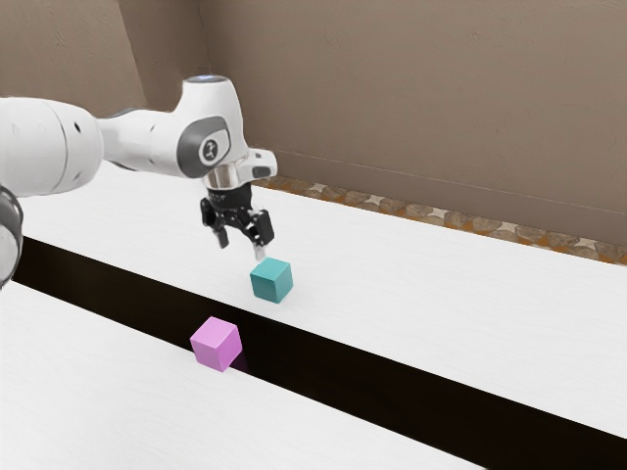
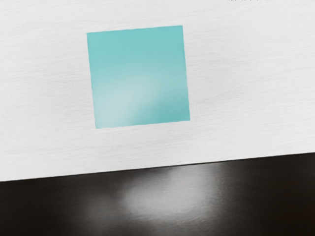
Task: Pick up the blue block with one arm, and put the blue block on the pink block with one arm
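- Block (image 1: 271, 280) (image 2: 138, 76): plain teal-blue cube, resting on white table (image 1: 441, 284) beside a dark gap (image 1: 392, 387).
- Gripper (image 1: 243, 240) hovers just above it, fingers spread, holding nothing.
- Pink block (image 1: 216, 343) sits across the gap.

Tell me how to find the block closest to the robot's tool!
Find the dark strip crossing the white table. On its far side, near the edge, sits the blue block, below the open tool. It's teal; its only neighbour, the pink block, sits across the strip.

One block (image 1: 271, 280) below the hand (image 1: 243, 241) — the other block (image 1: 216, 343) across the strip (image 1: 392, 387)
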Tool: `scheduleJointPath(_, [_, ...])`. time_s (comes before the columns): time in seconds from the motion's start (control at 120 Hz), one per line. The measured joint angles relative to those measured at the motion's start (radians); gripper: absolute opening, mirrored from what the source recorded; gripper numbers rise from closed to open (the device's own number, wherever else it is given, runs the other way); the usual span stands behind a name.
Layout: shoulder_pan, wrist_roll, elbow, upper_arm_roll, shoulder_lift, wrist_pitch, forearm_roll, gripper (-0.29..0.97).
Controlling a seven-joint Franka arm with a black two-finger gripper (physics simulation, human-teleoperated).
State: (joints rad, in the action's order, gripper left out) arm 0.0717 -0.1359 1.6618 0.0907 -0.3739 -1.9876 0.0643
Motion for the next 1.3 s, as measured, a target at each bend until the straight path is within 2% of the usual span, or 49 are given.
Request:
scheduleJointPath(0.108, [-0.004, 0.019, -0.011, 0.000, -0.039, -0.032, 0.005, 0.68])
scheduleJointPath(0.442, [-0.047, 0.018, -0.183, -0.042, -0.233, -0.075, 0.011, 0.68])
scheduleJointPath(0.725, [-0.047, 0.014, -0.170, -0.040, -0.262, -0.117, 0.053, 0.68])
scheduleJointPath(1.3, [-0.055, -0.003, -0.226, -0.037, -0.347, -0.148, 0.061, 0.68])
